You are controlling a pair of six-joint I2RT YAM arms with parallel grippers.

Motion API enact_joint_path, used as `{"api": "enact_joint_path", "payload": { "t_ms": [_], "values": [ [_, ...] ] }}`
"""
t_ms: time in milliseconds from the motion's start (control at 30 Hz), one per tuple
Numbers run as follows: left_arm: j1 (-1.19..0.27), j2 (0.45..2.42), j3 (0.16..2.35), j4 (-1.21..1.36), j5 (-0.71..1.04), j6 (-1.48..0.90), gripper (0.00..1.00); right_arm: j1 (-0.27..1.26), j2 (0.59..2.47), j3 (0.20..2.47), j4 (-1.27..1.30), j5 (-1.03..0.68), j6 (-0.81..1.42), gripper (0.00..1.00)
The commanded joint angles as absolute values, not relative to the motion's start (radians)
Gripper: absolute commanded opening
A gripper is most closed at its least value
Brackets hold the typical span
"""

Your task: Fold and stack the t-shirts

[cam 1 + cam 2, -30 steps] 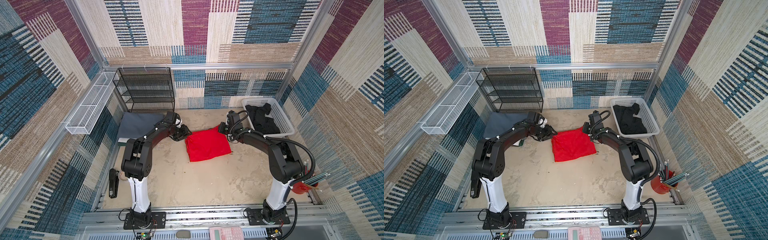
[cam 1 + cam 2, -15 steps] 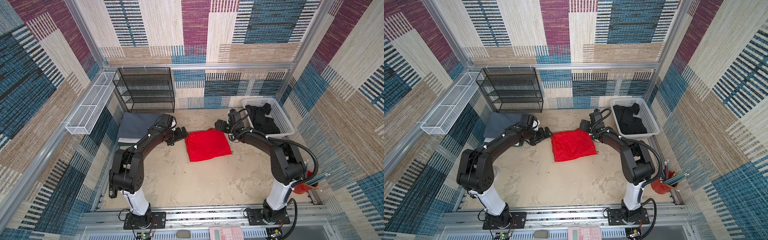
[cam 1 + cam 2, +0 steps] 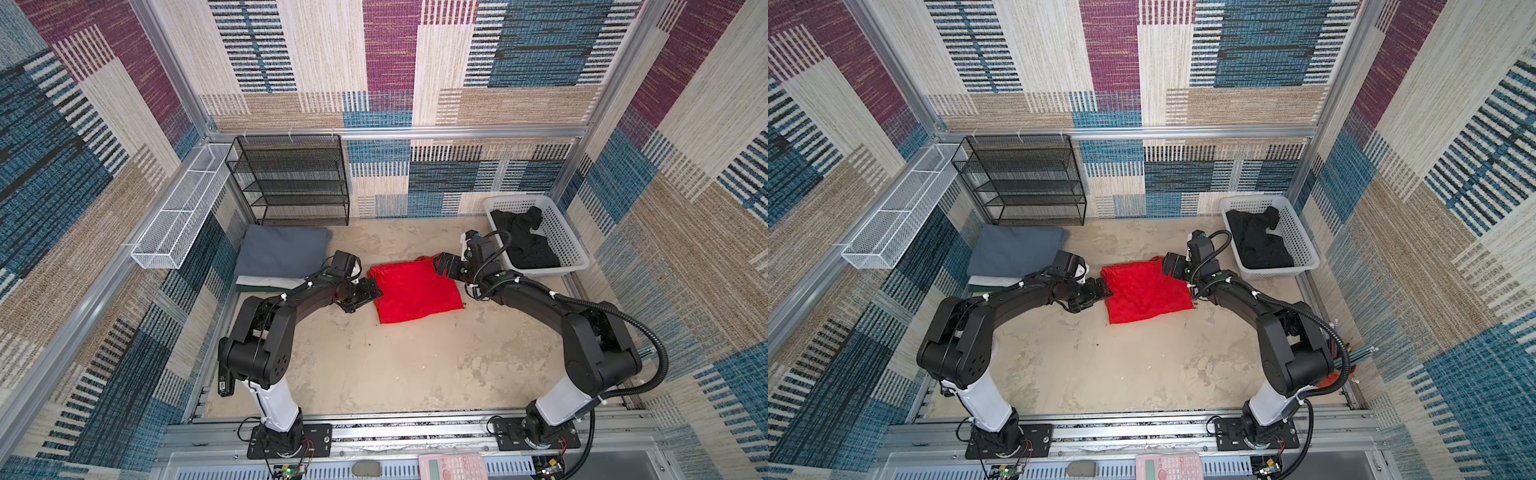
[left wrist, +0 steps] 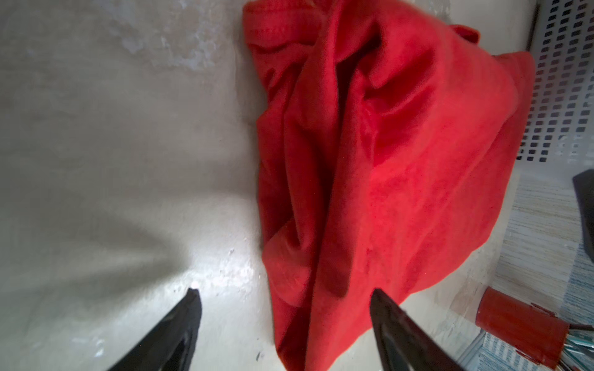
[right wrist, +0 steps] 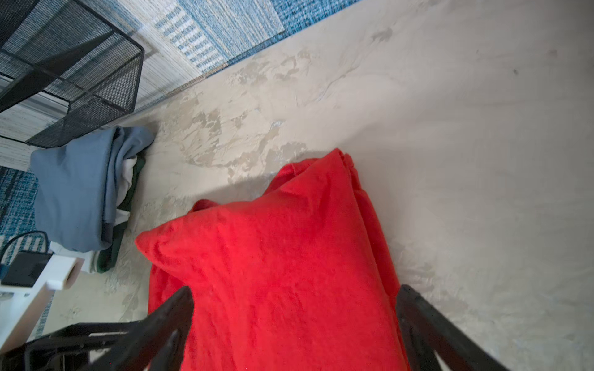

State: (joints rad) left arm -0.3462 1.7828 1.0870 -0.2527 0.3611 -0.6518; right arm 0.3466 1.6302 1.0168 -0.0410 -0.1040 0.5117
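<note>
A folded red t-shirt [image 3: 415, 291] [image 3: 1144, 293] lies flat mid-table. My left gripper [image 3: 372, 291] [image 3: 1102, 293] is low at its left edge, open; in the left wrist view the red t-shirt [image 4: 369, 160] has a loose fold between the wide-apart jaws of the left gripper [image 4: 284, 295], unpinched. My right gripper [image 3: 440, 264] [image 3: 1167, 264] hovers open over the back right corner, and in the right wrist view its jaws stand apart above the red t-shirt [image 5: 289, 273]. A grey t-shirt [image 3: 282, 255] tops a white and dark green stack at the left. A black t-shirt [image 3: 525, 241] lies crumpled in the basket.
A white plastic basket [image 3: 540, 272] stands at the back right. A black wire shelf [image 3: 291, 178] is against the back wall, a white wire tray [image 3: 178, 212] on the left wall. A red cup [image 4: 520, 324] of pens sits at the far right.
Both grippers have opened. The right one let go of the red shirt's raised back corner, which dropped flat. The left gripper drew back, then came to the shirt's left edge.
</note>
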Motion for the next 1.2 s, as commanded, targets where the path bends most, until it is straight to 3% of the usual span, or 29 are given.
{"api": "enact_joint_path", "payload": {
  "t_ms": [0, 367, 433, 567, 767, 1167],
  "values": [
    [-0.352, 1.807, 1.089, -0.187, 0.38, -0.687, 0.76, 0.347, 1.607, 0.987, 0.003, -0.136, 0.534, 0.99],
    [-0.366, 1.904, 1.149, -0.207, 0.364, -0.682, 0.53, 0.346, 1.536, 0.929, 0.0, -0.176, 0.534, 0.99],
    [-0.366, 1.918, 1.167, -0.224, 0.348, -0.668, 0.41, 0.345, 1.522, 0.921, 0.0, -0.18, 0.534, 0.99],
    [-0.364, 1.967, 1.244, -0.303, 0.327, -0.63, 0.31, 0.344, 1.498, 0.896, 0.004, -0.186, 0.537, 0.99],
    [-0.365, 1.999, 1.358, -0.424, 0.285, -0.56, 0.0, 0.344, 1.465, 0.858, 0.005, -0.198, 0.534, 0.99],
    [-0.34, 2.033, 1.703, -0.769, 0.118, -0.332, 0.0, 0.344, 1.393, 0.728, 0.126, -0.339, 0.55, 0.99]
  ]
}}
